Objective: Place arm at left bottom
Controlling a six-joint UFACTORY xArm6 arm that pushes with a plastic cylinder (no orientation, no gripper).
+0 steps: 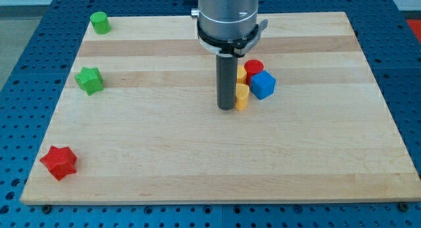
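My tip [227, 107] rests on the wooden board [197, 162] near the middle, slightly right of centre. It touches or nearly touches the left side of a yellow block [243, 96]. Behind that sit another yellow block [241, 75], a red cylinder [254, 67] and a blue cube [262, 85], clustered together just right of the rod. A red star [58, 162] lies at the board's bottom left corner, far from the tip.
A green star [89, 79] lies at the left edge, mid height. A green cylinder [100, 22] stands at the top left corner. The board's edges drop to a blue perforated table [26, 70].
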